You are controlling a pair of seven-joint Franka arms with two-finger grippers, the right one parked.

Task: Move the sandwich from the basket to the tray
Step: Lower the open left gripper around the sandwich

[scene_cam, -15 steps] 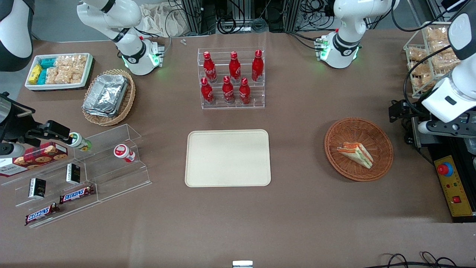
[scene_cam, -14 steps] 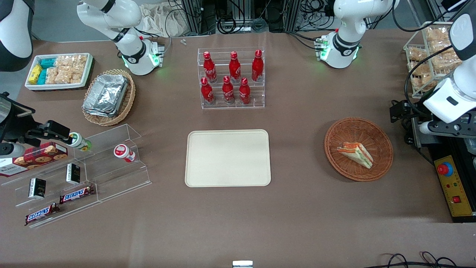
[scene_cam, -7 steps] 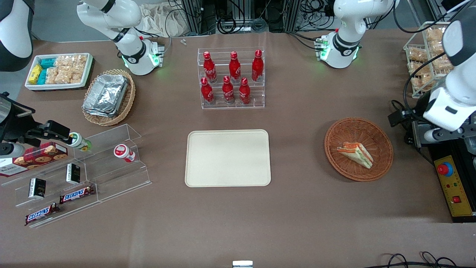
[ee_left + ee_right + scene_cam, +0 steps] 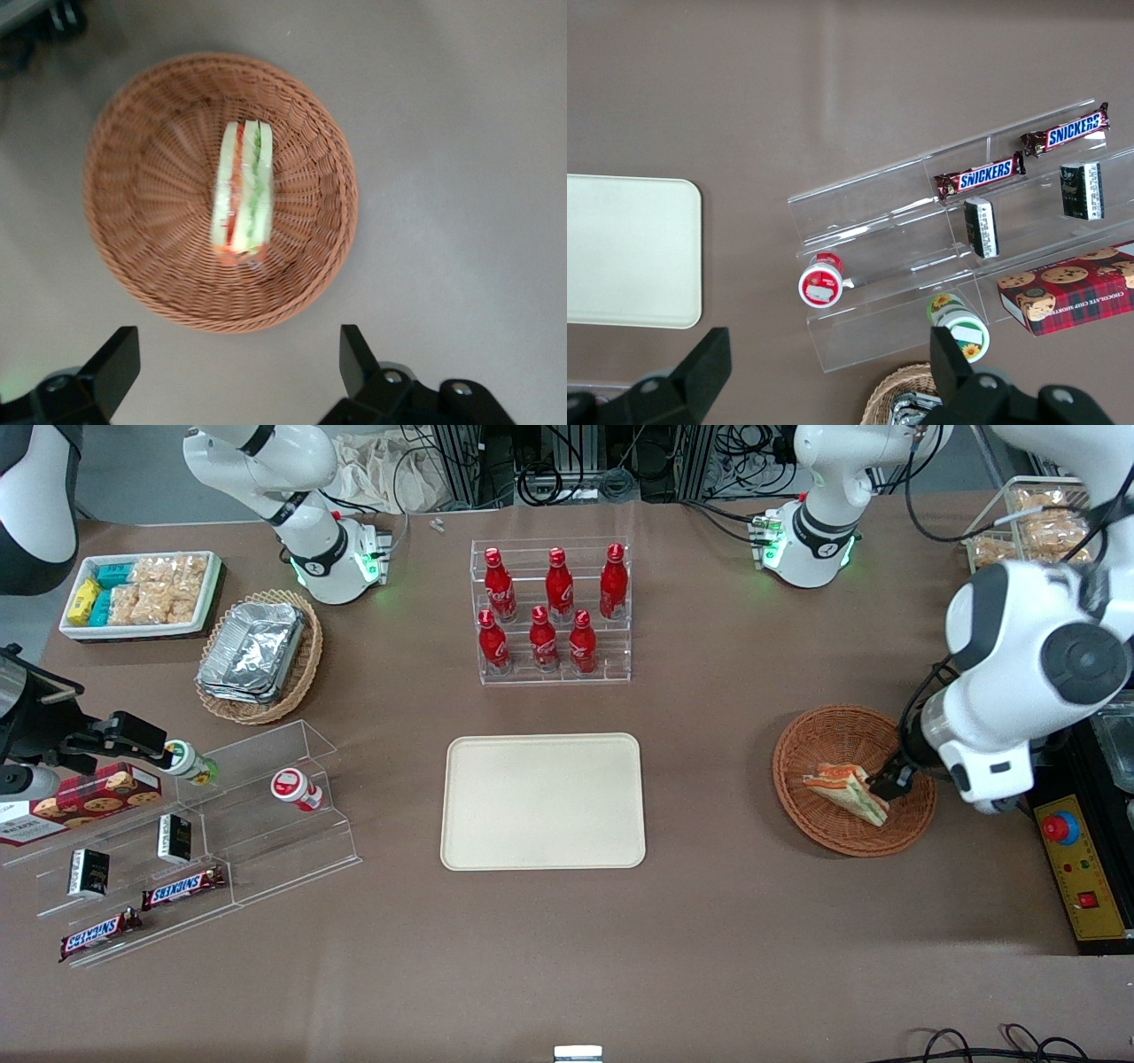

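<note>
Hovering above the basket (image 4: 221, 190) with claw (image 4: 232, 372) spread wide, lining up to straddle the sandwich (image 4: 242, 193) for lifting to the tray (image 4: 543, 801).

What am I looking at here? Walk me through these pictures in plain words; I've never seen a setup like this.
This is a table with several white robot arms bolted to it. One picture looks at them from the front; the other two come from cameras on two of the arms' wrists.

The working arm's two-finger gripper hangs open above the round reddish-brown wicker basket, holding nothing. In the basket lies the small triangular sandwich with orange and green filling. It is to go onto the flat cream rectangular tray at the table's middle, which has nothing on it yet.

Also there: red bottles in a clear rack and clear shelves of snack bars.
</note>
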